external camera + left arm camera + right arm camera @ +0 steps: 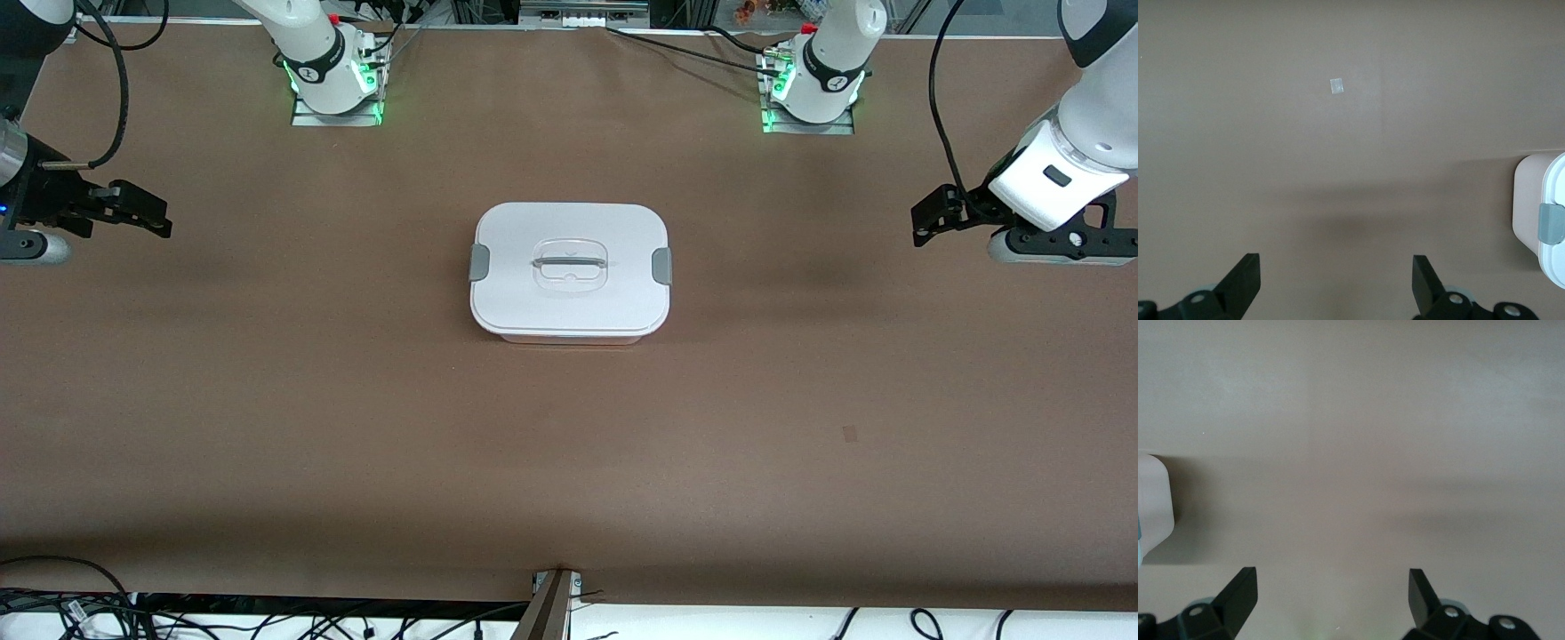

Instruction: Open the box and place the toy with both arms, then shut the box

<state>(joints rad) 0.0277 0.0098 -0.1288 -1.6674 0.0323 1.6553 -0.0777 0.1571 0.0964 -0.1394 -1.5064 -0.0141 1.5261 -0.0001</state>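
- The box (570, 273) stands in the middle of the tabletop (267, 400), with its white lid (569, 236) on and lying flat.
- A grey clip (661, 266) sits at each short end of the lid, and both look pressed down against the box.
- No toy shows in any view; whether one is inside the closed box I cannot tell.
- The left gripper (929, 218) hangs over the left arm's end of the tabletop, well apart from the box, its fingers (1245, 280) spread wide and grasping nothing.
- The right gripper (142, 212) hangs over the right arm's end, also well apart, its fingers (1241, 593) released and without load.
- My judgement: this scene fits two stages. Either the box waits to be opened, or the toy is already in and the lid is shut again.
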